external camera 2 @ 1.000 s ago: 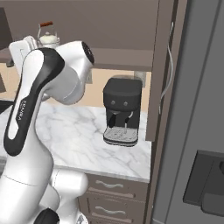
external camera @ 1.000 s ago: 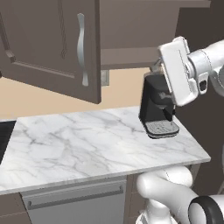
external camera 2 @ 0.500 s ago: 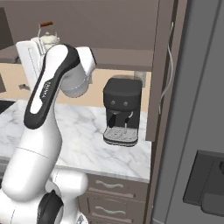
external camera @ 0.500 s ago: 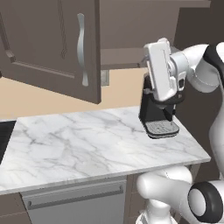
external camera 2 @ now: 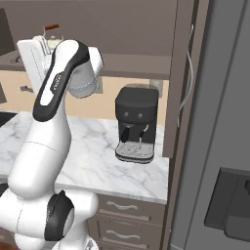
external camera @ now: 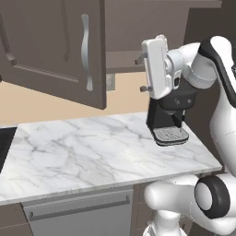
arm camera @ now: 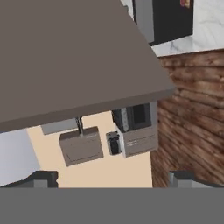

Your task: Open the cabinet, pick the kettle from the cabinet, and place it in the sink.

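Cabinet door open, kettle not yet grabbed from shelf, hand wide open w/ nothing held; pick + sink drop left.

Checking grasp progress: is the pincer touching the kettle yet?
Apart. In the right base view the kettle sits in the cabinet; the hand view shows the open pincer empty.

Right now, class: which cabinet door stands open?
The left door of the cabinet, with the curved silver handle, swung out over the marble counter.
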